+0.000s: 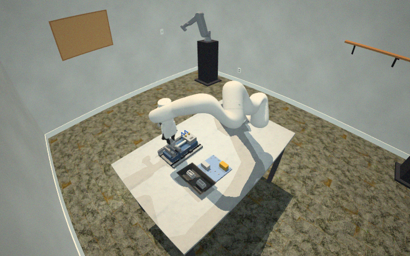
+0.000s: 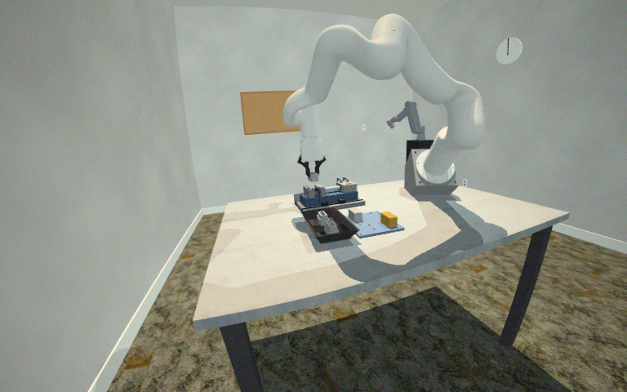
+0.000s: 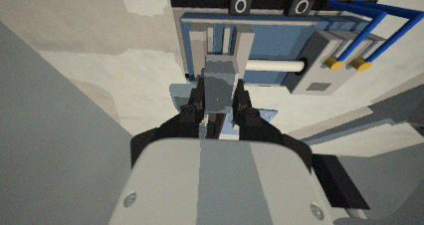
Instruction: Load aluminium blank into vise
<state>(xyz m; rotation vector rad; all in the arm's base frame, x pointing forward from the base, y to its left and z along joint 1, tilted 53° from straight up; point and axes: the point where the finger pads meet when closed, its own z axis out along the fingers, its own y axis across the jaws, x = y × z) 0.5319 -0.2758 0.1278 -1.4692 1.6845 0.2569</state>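
Note:
My gripper (image 1: pixel 169 139) is shut on a grey aluminium blank (image 3: pixel 219 83) and holds it a little above the blue vise (image 1: pixel 180 146), over the end far from the hoses. In the wrist view the blank hangs between my fingers, right above the narrow gap between the two jaws (image 3: pixel 222 41). The exterior view shows the gripper (image 2: pixel 311 175) just above the vise (image 2: pixel 329 193), apart from it. The infeed plate (image 1: pixel 215 168) carries one aluminium blank (image 1: pixel 205 165) and one brass blank (image 1: pixel 223 165). The dark outfeed tray (image 1: pixel 196 179) holds two grey finished parts (image 1: pixel 190 173), (image 1: pixel 201 183).
Blue hoses with yellow fittings (image 3: pixel 348 63) run to the vise's block at the right of the wrist view. A pale rod (image 3: pixel 274 66) spans between that block and the jaw. The tray and plate lie side by side in front of the vise.

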